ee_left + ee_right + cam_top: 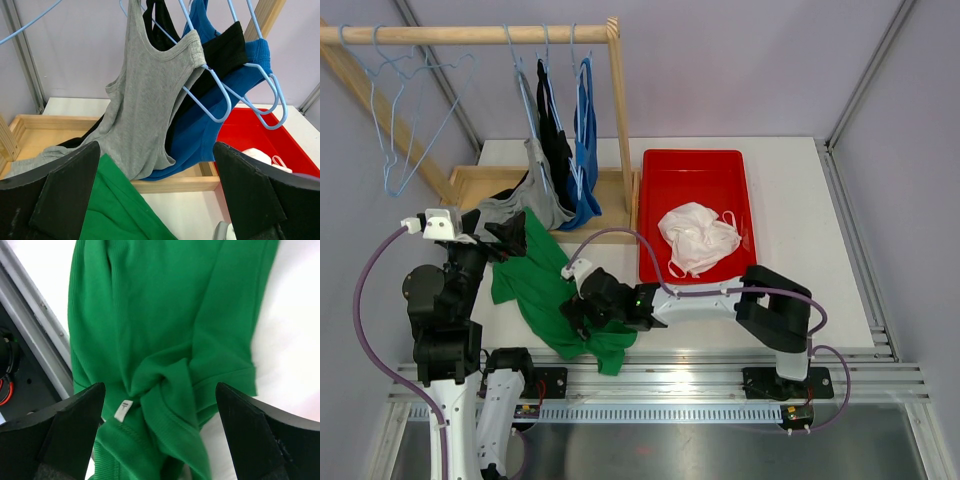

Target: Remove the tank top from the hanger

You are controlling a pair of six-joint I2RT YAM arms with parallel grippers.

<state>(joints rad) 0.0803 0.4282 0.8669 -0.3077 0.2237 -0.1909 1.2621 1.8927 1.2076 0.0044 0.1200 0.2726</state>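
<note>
Green shirt (165, 315) under spread right claw (160, 405); grey tank top (145, 100), probably hung, facing spread left claw (156, 150)

The left arm (442, 318) stands folded upright at the lower left of the overhead view. Its left hand (510, 238) points up and to the right, fingers spread wide and gripping nothing. The right arm (715, 298) stretches low from its base at lower right toward the centre. Its right hand (578, 312) is angled downward, fingers just as wide apart.
</note>
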